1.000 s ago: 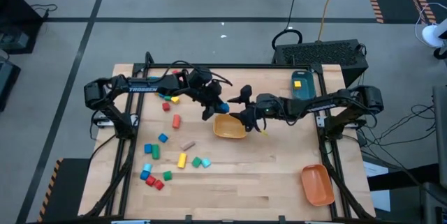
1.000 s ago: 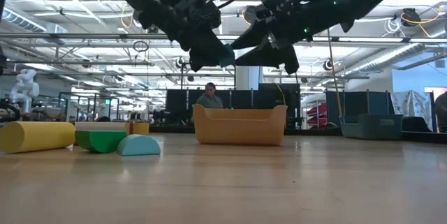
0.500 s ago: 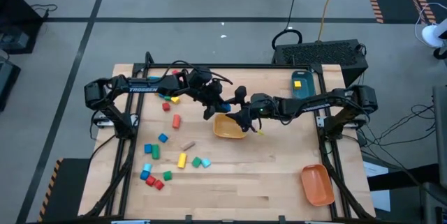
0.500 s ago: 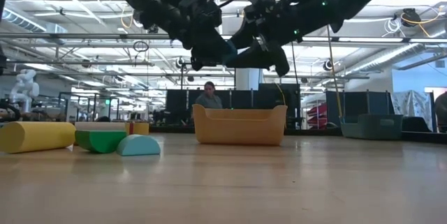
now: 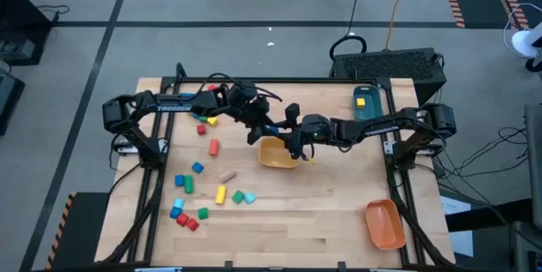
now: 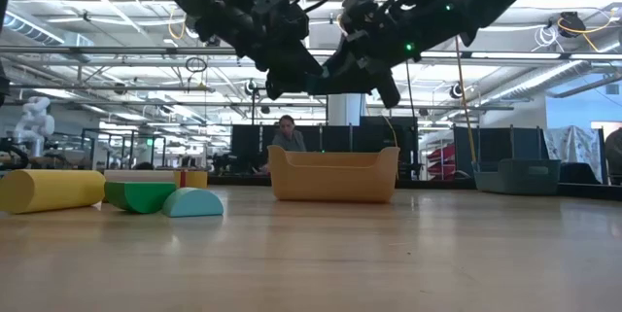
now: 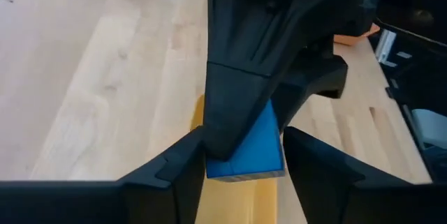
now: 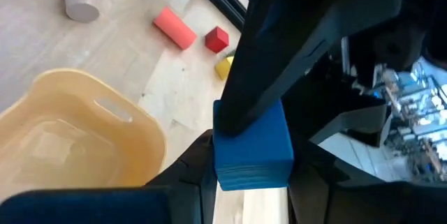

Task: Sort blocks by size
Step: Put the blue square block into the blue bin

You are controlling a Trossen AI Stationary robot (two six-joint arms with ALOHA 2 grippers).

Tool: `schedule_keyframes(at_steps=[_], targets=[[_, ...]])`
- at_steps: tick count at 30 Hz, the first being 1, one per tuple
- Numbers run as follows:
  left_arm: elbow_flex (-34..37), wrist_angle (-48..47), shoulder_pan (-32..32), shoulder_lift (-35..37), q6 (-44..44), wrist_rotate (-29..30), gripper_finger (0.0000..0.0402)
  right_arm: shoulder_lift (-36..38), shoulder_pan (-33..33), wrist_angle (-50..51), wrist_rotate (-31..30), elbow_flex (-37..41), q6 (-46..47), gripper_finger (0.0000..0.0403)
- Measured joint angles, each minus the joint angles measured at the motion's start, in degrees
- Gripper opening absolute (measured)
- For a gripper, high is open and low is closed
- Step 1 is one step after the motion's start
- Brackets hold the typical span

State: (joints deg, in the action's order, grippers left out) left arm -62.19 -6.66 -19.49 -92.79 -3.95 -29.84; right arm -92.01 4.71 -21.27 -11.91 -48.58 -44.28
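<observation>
Blue is the colour of the block [image 7: 246,147] at the centre of this moment: a cube held in mid-air just above the yellow bin [image 5: 278,153], with both hands meeting on it. Over the last second the right hand [image 5: 290,133], already beside the left hand [image 5: 264,130], has closed its fingers on the cube, so that a hand-over is now judged to be under way. In the left wrist view the cube is seen between that hand's own two fingers while a dark finger [image 7: 241,91] of the other hand lies against its top face. In the right wrist view the cube [image 8: 251,147] sits between the right hand's fingers in the same way. Both hands therefore appear to be at the cube, though which one bears the load cannot be told.

Most of the other blocks [image 5: 207,196] are left scattered on the tabletop [image 5: 330,213] near the left arm, well apart from the orange bin [image 5: 384,224] and the teal bin [image 5: 367,102]. Sorting is judged to be at an early stage, and the cube's release by one hand is what the next move calls for.
</observation>
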Motion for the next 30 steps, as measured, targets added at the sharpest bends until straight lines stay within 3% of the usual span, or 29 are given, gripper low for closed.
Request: schedule_keyframes(at_steps=[5, 11, 20, 30], targets=[[-0.1, -0.5, -0.6, 0.1, 1.1, 3.1, 0.0199, 0.2, 0.0, 2.3, -5.4, 0.0, 2.5, 0.0115], [-0.1, -6.9, -3.3, 0.2, 3.4, 4.1, 0.0201, 1.0, 0.6, 13.0, -18.4, 0.2, 7.7, 0.0115], [1.5, -9.8, -4.9, 0.2, 7.6, 7.7, 0.0203, 4.1, 5.6, 29.0, -22.9, 0.1, 25.7, 0.0115], [8.9, -3.0, -6.9, 2.5, 5.9, 9.7, 0.0203, 10.9, 14.4, 50.4, -25.9, 0.2, 43.5, 0.0115]])
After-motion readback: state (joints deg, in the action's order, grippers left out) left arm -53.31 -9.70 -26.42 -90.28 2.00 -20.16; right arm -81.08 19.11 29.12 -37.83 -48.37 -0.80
